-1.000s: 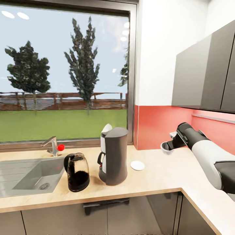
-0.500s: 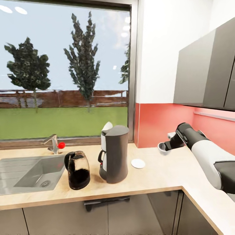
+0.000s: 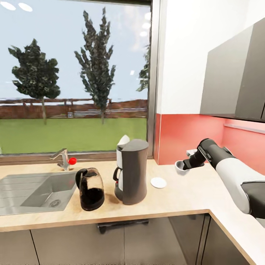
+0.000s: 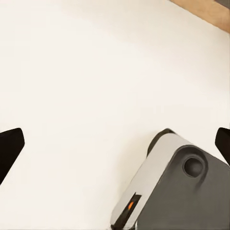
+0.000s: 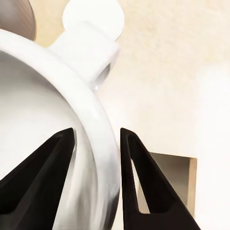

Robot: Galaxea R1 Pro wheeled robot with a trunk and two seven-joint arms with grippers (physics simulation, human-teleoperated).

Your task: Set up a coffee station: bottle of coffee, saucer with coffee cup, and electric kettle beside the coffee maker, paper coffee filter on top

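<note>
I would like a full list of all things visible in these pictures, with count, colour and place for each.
coffee maker: 1, dark grey, on the countertop right of the kettle
paper filter: 1, white, sticking up from the coffee maker's top
kettle: 1, dark glass, between sink and coffee maker
saucer: 1, white, on the countertop right of the coffee maker
coffee cup: 1, white, held above the countertop
sink: 1, grey, left
faucet: 1, metal with red knob, behind the sink
right claw: black, gripping the cup's rim
left claw: black fingertips, apart

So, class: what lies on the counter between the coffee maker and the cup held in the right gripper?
The saucer, seen in the head view, on otherwise bare counter.
</note>
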